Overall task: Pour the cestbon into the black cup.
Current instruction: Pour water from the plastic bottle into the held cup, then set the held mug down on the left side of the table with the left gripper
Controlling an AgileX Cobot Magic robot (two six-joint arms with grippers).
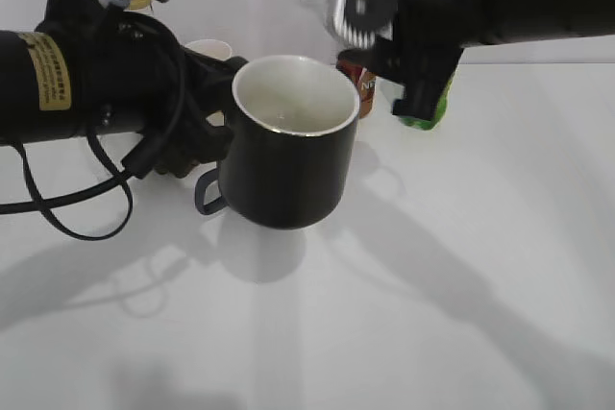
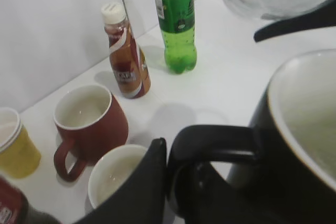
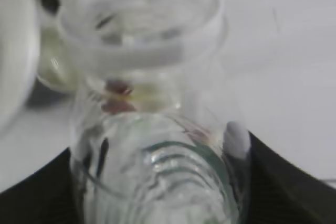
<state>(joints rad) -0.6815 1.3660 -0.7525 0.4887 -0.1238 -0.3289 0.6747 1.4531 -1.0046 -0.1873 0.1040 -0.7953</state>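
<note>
Jaws on the left gripper (image 2: 173,174) pinched on the loop handle of the black cup (image 1: 291,141), one dark finger either side in the left wrist view; cup lifted clear of the white table (image 1: 452,266), its shadow lying below at six o'clock. Jaws on the right gripper (image 3: 157,182) clamped around the ribbed body of the cestbon (image 3: 155,145), black fingers at both lower corners of the right wrist view. Bottle held high at one o'clock from the cup in the exterior view, badly blurred, only its clear neck end visible, pointing toward nine o'clock. Label mostly hidden; just a few greenish lines through the plastic. Cannot tell how much water sits inside.

Cup interior off-white, apparently dry, nothing clearly pooled at the bottom. Most of the left arm cut off at the frame edge; right arm blocking much of the background.

Counted in the left wrist view: two full bottles, one green soda bottle (image 2: 176,22) at twelve o'clock and one brown sauce-type bottle (image 2: 126,53) with a white cap at eleven; a red-labelled dark bottle corner (image 2: 10,205) at seven, mostly cropped. Three other vessels: a red mug (image 2: 92,124), a mug with a white inside (image 2: 115,179) partly behind the finger, and a yellow cup (image 2: 14,142) cut by the left edge. All three look empty.
</note>
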